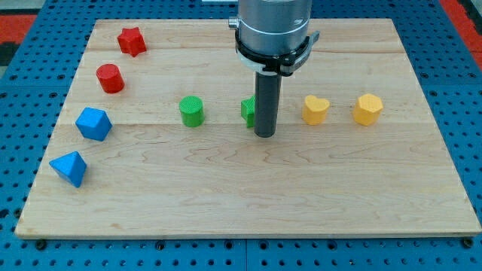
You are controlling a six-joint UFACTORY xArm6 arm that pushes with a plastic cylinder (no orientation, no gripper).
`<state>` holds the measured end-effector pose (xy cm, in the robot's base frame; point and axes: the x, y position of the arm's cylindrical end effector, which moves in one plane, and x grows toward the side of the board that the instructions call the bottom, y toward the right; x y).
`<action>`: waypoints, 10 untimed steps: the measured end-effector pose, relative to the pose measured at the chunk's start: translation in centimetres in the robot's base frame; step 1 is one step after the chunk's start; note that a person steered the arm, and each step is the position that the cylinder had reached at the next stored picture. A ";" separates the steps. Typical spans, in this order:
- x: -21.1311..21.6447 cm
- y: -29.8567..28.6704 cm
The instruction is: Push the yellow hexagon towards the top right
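The yellow hexagon [368, 109] sits on the wooden board at the view's right, a little above mid-height. A yellow heart-shaped block [315, 109] lies just to its left. My tip [263, 135] rests on the board near the centre, well left of both yellow blocks. A green block [247, 110] is partly hidden behind the rod, right beside it.
A green cylinder [191, 111] stands left of the rod. At the view's left are a red star [131, 41], a red cylinder [110, 78], a blue hexagon-like block [93, 123] and a blue triangular block [69, 168]. The board's edge [422, 53] borders blue pegboard.
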<state>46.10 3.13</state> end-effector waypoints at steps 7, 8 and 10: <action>0.0 16.1; -6.3 17.5; -5.0 17.4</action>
<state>41.06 20.55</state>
